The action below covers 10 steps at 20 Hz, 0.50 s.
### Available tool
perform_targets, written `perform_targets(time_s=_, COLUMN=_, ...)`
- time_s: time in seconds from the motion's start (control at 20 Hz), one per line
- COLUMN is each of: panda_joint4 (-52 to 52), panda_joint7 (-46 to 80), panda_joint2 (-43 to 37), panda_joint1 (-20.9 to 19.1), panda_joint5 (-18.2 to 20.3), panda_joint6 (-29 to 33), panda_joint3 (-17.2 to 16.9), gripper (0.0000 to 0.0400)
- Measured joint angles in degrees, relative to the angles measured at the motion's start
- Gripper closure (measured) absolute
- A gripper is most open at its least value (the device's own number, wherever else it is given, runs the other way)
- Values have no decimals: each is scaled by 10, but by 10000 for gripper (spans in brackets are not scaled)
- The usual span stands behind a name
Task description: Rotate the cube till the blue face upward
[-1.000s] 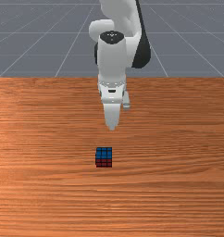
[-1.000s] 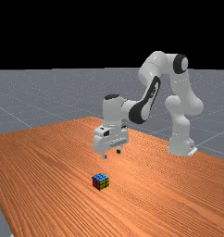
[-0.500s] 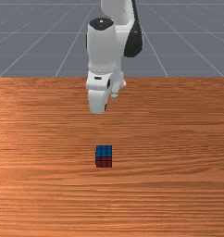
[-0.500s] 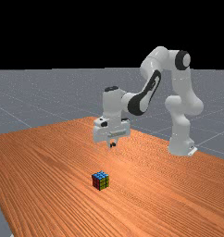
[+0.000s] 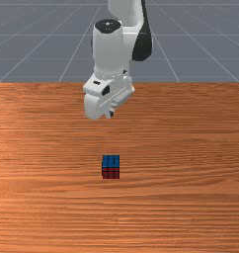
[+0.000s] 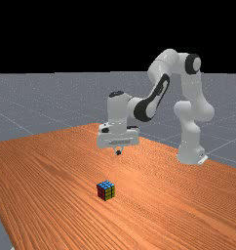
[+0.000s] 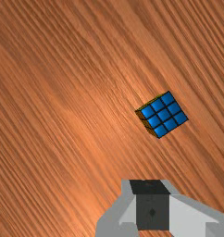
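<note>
Lining up with cube looks like step in hand: cube [image 6: 106, 191] sits on desk [image 6: 51, 166], blue face [image 7: 164, 114] up. Your tool [image 6: 118, 152] hangs higher than cube and apart from it, fingers together, nothing between. Next move likely needs more turning to line up; you keep clear of cube, since nudge could tip it.

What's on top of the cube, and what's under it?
On top of the cube: nothing, just its blue face. Under: the table; the bottom face is hidden, colour can't be told.
</note>
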Motion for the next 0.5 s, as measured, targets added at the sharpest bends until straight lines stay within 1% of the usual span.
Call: perform_targets(time_s=0.5, panda_joint4=16, panda_joint7=212, panda_joint2=19, panda_joint1=23, panda_joint5=17, panda_joint6=-18, panda_joint3=-26, gripper=400)
